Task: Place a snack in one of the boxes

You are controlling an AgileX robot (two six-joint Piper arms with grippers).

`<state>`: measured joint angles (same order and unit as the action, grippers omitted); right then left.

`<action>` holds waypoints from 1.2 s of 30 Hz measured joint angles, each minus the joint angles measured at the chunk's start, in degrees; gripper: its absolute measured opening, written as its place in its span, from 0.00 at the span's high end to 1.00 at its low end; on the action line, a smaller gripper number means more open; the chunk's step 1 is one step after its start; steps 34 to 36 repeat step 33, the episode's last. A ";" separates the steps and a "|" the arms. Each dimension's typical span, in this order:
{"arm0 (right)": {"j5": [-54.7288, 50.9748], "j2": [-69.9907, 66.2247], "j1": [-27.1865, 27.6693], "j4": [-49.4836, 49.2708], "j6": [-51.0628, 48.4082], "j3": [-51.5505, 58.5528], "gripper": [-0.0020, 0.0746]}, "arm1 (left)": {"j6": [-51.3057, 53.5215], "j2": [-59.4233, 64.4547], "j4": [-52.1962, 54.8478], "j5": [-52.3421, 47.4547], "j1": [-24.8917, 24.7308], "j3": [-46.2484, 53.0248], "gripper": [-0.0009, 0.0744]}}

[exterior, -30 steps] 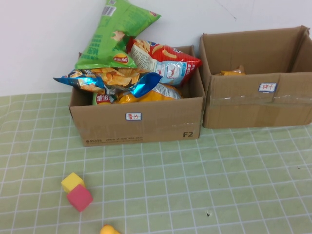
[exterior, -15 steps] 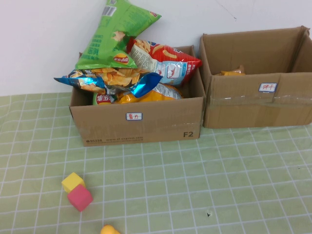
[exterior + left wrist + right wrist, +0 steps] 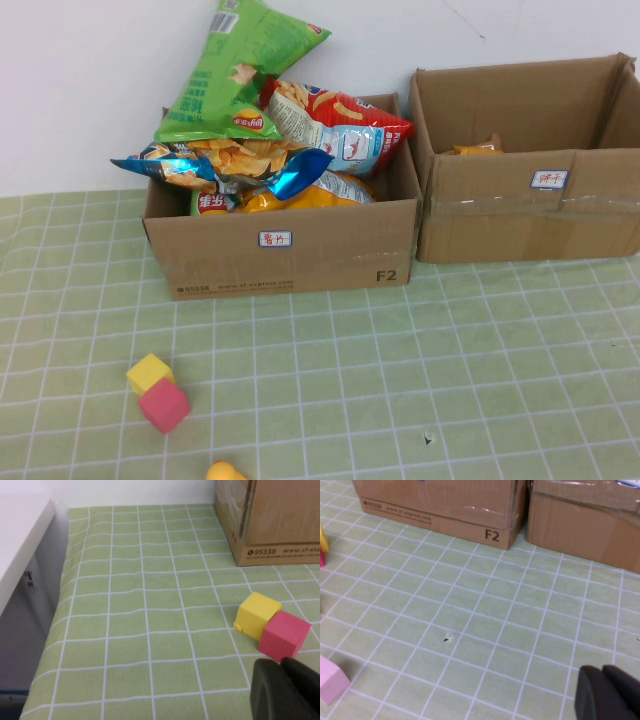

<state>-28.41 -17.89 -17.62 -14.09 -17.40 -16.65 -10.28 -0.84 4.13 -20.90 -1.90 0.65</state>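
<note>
Boxes (image 3: 280,245) on green checked tablecloth (image 3: 400,380), white wall (image 3: 90,90) behind.

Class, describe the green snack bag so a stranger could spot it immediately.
Start at the left cardboard box, overflowing with snack bags. The green snack bag stands tallest, leaning on the white wall. It alone is green; the red-and-white snack bag lies lower.

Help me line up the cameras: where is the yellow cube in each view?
High view: yellow cube low left, touching the pink cube.
Left wrist view: right of centre, near the left tool.
Right wrist view: only a sliver at the left edge.
Shared landmark: chips box.
</note>
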 joint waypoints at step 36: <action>0.00 0.00 0.00 0.00 0.00 0.00 0.98 | 6.66 0.00 -4.13 0.77 0.00 -0.05 0.99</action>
